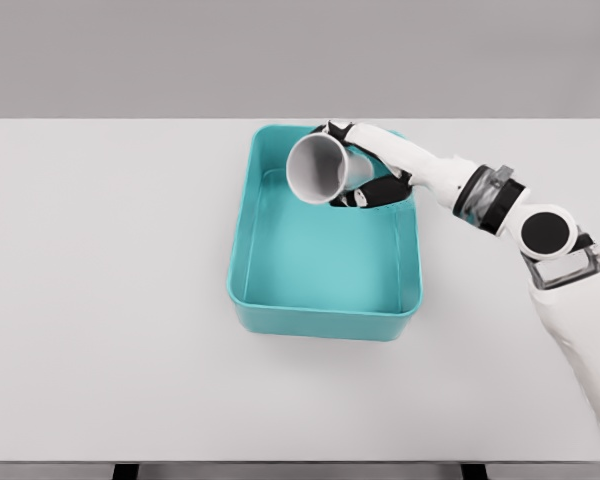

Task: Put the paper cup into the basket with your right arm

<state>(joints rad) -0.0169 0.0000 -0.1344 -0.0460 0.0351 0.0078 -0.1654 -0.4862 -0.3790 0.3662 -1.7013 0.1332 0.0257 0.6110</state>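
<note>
Paper cup (318, 168) is held in the right hand (372, 172), over the far middle part of the basket (248, 215). It is tipped on its side, with the open mouth turned toward the camera and a little to the left, so that the pale inside and the round rim are seen. The fingers (365, 196) are curled around the body of the cup behind the mouth: dark finger pads are seen beneath it and another part of the hand is seen above it near the far rim of the basket. The cup is kept clear of the basket floor, as far as can be judged; whether it touches the far wall cannot be told.

The basket is a teal rectangular tub with rounded corners, set on the white table (110, 300) slightly right of the middle, its long side running away from the camera. Nothing is seen lying on its floor.

The right arm (500, 200) is brought in from the lower right edge, bent at a dark round joint beside the basket, and stretched left across the basket's right rim to the cup.
</note>
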